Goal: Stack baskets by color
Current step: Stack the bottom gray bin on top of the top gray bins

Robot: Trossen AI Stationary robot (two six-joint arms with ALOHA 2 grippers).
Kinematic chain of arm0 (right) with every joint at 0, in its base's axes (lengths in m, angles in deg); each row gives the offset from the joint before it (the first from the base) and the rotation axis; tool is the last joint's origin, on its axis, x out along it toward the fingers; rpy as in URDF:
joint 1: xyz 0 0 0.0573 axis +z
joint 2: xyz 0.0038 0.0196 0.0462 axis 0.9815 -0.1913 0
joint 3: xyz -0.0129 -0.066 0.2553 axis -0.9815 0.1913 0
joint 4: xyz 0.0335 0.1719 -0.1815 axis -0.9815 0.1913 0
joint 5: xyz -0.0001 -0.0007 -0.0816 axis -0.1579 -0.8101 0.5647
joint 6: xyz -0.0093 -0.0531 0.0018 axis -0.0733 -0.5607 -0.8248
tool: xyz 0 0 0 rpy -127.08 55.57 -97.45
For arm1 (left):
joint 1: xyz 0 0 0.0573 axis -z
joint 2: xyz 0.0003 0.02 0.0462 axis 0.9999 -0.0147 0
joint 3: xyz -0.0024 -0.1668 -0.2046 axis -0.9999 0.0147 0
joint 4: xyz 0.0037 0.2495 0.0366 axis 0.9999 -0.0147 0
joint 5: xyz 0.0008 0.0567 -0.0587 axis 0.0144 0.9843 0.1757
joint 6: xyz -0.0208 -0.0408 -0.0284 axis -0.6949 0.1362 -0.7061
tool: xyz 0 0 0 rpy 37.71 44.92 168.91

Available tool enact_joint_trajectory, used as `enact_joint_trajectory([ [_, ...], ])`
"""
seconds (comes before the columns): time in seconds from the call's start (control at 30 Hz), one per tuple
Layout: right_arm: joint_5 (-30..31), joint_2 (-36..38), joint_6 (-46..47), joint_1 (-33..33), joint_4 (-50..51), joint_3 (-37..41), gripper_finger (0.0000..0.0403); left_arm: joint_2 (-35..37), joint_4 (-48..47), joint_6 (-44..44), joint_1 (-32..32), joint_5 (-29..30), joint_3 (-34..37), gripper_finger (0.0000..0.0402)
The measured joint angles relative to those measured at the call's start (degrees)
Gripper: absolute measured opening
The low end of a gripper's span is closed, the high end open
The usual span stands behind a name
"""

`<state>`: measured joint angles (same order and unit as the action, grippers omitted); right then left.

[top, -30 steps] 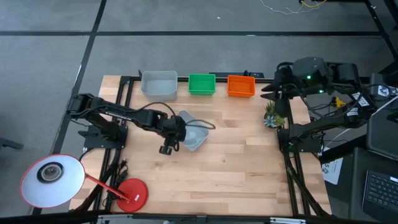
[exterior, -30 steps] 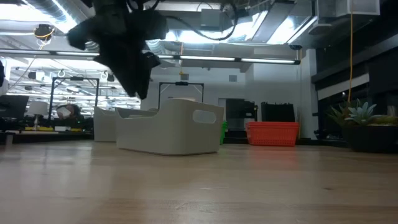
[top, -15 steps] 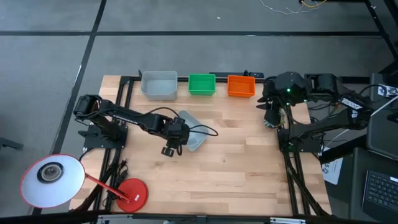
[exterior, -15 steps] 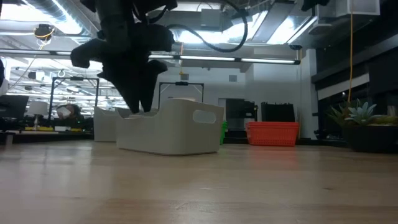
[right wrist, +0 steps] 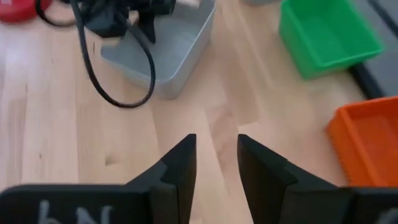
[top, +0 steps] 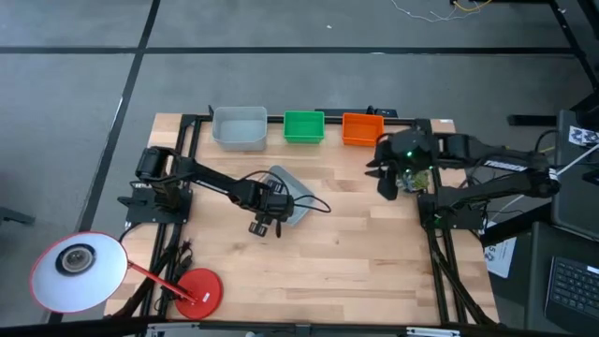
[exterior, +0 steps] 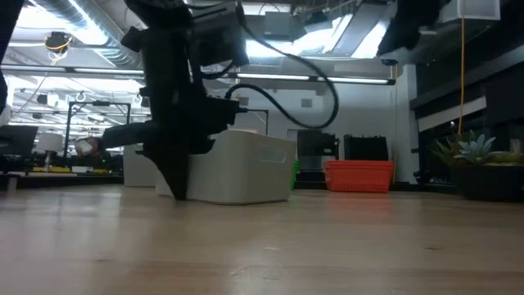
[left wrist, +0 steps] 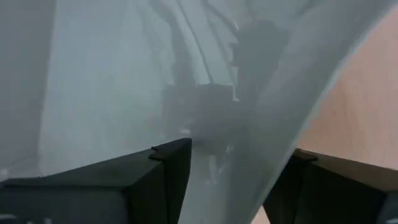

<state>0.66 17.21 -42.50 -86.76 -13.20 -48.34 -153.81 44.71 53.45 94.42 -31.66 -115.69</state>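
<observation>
Baskets sit in two groups on the wooden table (top: 356, 243). Along the twelve-o'clock edge stand a grey basket (top: 240, 126), a green basket (top: 304, 126) and an orange basket (top: 363, 129), side by side in a row running from nine to three o'clock, each square to the table. A loose grey basket (top: 290, 192) lies nearer the middle, turned askew, its long axis running roughly from eleven to five o'clock, open side up.

The left gripper (top: 265, 225) is down at the loose basket's seven-o'clock end; in the left wrist view its dark fingers (left wrist: 168, 174) stand apart with the basket's pale wall between them, not visibly pressed against it. In the low view the arm comes down in front of this basket's near corner (exterior: 246, 168).

The right gripper (top: 382, 178) hangs over the table at about two o'clock, just beside a small potted plant (top: 408, 182), jaws parted with nothing between them. A red disc (top: 197, 290) lies off the seven-o'clock corner.
</observation>
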Motion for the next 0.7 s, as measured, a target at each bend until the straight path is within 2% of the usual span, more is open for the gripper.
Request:
enact_joint_trajectory([
  [0.1,-0.9,0.1,1.1,0.5,-3.9,4.9,0.0115,-0.3,-0.4,1.2,0.1,0.1,0.0,0.0115],
  [0.23,-1.9,0.1,3.9,0.9,-8.3,10.1,0.0115,0.8,-1.1,1.3,-0.1,-0.1,0.0,0.0019],
  [0.37,-3.7,0.1,4.5,1.9,-11.9,13.8,0.0115,4.1,-4.3,-1.0,-0.2,0.9,-1.6,0.0003],
  [0.43,-4.1,0.1,4.5,2.4,-14.1,15.1,0.0115,6.8,-8.9,-2.3,0.1,1.5,-3.6,0.0002],
  [0.6,-4.3,0.1,4.3,3.9,-17.3,15.8,0.0115,14.6,-22.4,-4.7,0.3,11.5,-9.6,0.0001],
  [0.7,-4.3,0.4,4.0,4.4,-19.0,15.8,0.0115,18.6,-32.4,-9.0,-2.7,17.8,-10.7,0.0000],
])
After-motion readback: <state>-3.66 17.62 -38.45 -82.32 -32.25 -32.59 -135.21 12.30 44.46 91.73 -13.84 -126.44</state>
